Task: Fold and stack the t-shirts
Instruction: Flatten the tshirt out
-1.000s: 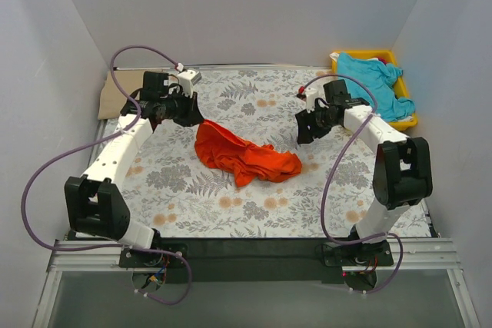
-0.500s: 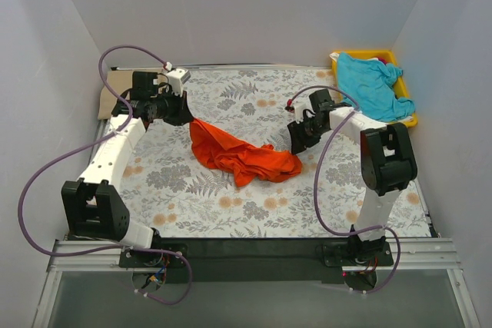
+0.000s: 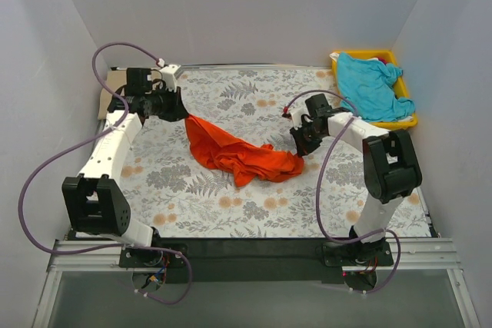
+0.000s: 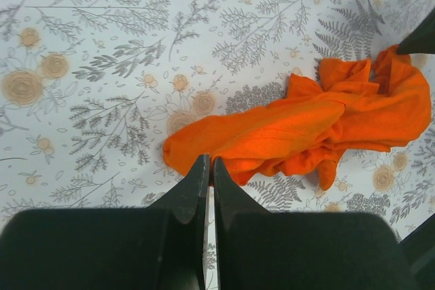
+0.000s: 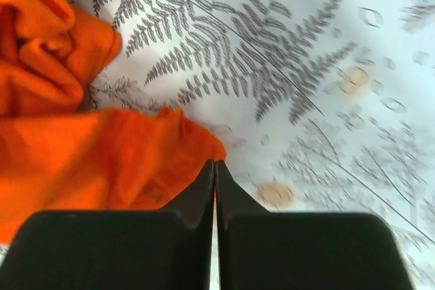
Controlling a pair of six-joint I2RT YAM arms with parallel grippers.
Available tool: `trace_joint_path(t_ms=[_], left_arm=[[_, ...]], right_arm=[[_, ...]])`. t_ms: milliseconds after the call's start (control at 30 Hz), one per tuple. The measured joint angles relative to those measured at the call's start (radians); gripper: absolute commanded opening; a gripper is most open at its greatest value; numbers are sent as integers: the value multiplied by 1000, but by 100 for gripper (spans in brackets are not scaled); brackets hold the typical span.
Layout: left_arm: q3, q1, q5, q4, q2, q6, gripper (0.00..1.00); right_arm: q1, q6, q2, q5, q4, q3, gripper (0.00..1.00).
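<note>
shirts lie apart: the orange shirt (image 3: 242,155) stretches across mid-table, and the blue shirt (image 3: 373,86) fills the far-right tray (image 3: 407,122). the left gripper (image 4: 207,168) is clamped on the orange shirt's far-left end. the right gripper (image 5: 215,164) is closed at its right corner, and it holds cloth.

One orange-red t-shirt (image 3: 238,155) crumpled, pulled into a long bunch across the middle of the worktop (image 3: 254,213). One turquoise t-shirt (image 3: 373,86) heaped unfolded at far right corner.
</note>
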Motion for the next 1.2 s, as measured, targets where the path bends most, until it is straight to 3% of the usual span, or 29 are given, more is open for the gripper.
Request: trace_joint_path(t_ms=[333, 567, 800, 1000, 1200], left_arm=[[134, 217, 63, -19, 12, -15, 0], [106, 279, 94, -19, -17, -21, 0], [147, 407, 141, 13, -33, -76, 0], [271, 405, 227, 24, -6, -107, 0], [391, 405, 228, 38, 7, -149, 0]], right_arm=[[-137, -67, -298, 23, -77, 183, 1], [-170, -124, -491, -11, -79, 130, 1], [-269, -161, -511, -37, -116, 143, 1], [-282, -166, -474, -62, -127, 297, 1], [-282, -162, -455, -61, -139, 452, 1]])
